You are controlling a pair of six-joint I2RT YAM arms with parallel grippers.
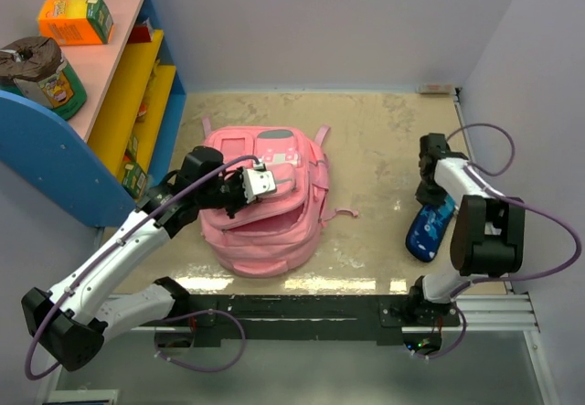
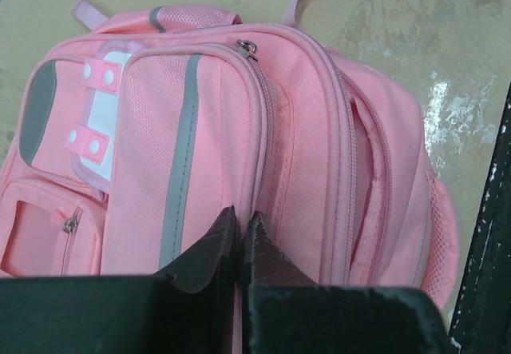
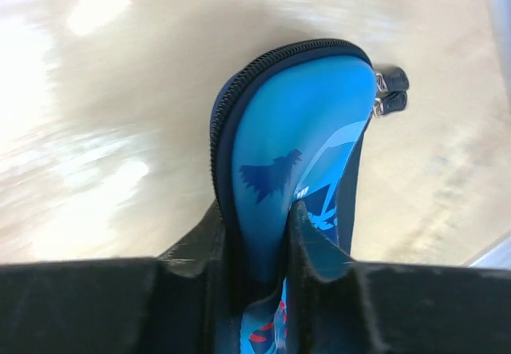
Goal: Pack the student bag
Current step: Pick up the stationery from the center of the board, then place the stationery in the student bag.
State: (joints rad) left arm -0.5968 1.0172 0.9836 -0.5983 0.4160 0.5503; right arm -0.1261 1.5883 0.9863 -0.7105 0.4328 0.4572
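The student bag [image 1: 265, 206] is a pink backpack lying flat mid-table, with its grey and white patches toward the far side. In the left wrist view the student bag [image 2: 303, 130] fills the frame and its main compartment [image 2: 369, 186] gapes a little. My left gripper [image 1: 260, 184] rests on the bag's top. Its gripper [image 2: 239, 220] is shut at the front pocket's seam, with a thin strip of pink fabric between the fingers. My right gripper [image 1: 433, 202] is at the right side, shut on a small blue pouch [image 1: 428, 231]. The pouch [image 3: 295, 154] sticks out beyond the fingers, above the table.
A blue shelf unit [image 1: 55, 149] with yellow dividers stands at the far left, holding an orange box [image 1: 75, 19] and a round tin [image 1: 41, 74]. Walls close in the back and right. A black rail [image 1: 302, 309] runs along the near edge.
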